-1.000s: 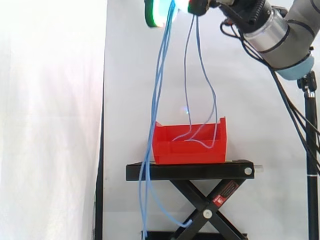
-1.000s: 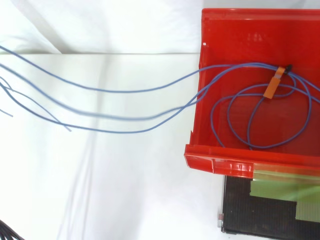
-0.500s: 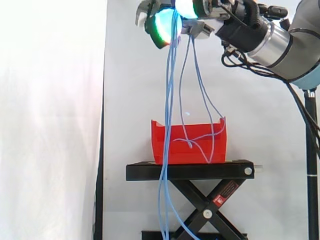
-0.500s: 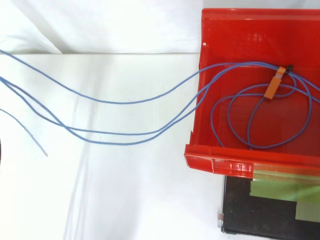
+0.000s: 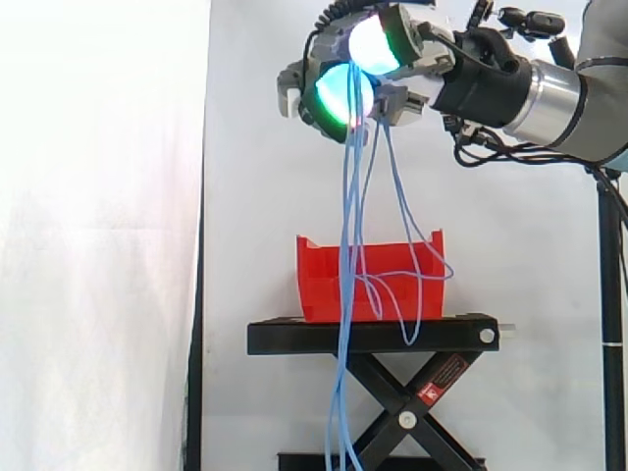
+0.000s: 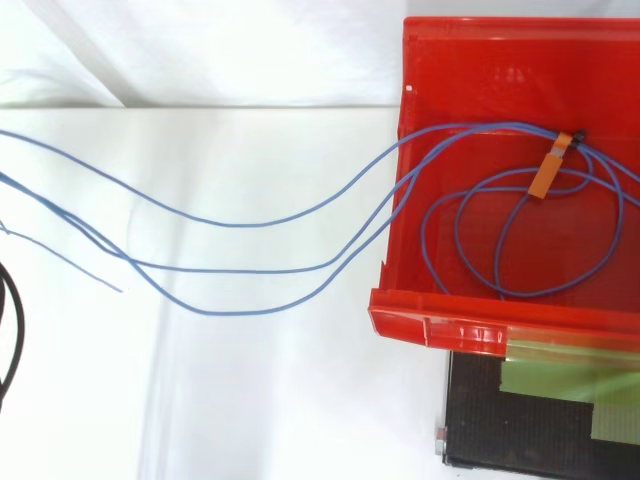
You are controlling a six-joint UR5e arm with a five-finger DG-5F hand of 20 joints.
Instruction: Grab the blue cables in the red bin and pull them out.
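High above the red bin (image 5: 324,287), my hand (image 5: 437,80) is curled shut on a bunch of blue cables (image 5: 345,294), its pads (image 5: 343,93) glowing green. Most strands fall straight from the hand past the bin's front wall down to the floor. Slack loops hang in front of the bin and one droops over its right rim. From above, three cable strands (image 6: 250,222) sweep in from the left and cross the bin's left wall (image 6: 395,215). They join coils on the bin floor, bound by an orange tag (image 6: 548,170).
The bin rests on a black scissor-lift stand (image 5: 294,337), whose top plate (image 6: 520,440) shows below the bin from above. A white curtain hangs behind and to the left. A dark pole (image 5: 613,294) stands at the right edge.
My hand has come down and slightly right with the cables. The hanging strands swung right, in front of the bin, and the loops went slacker. From above, the strands sag lower.
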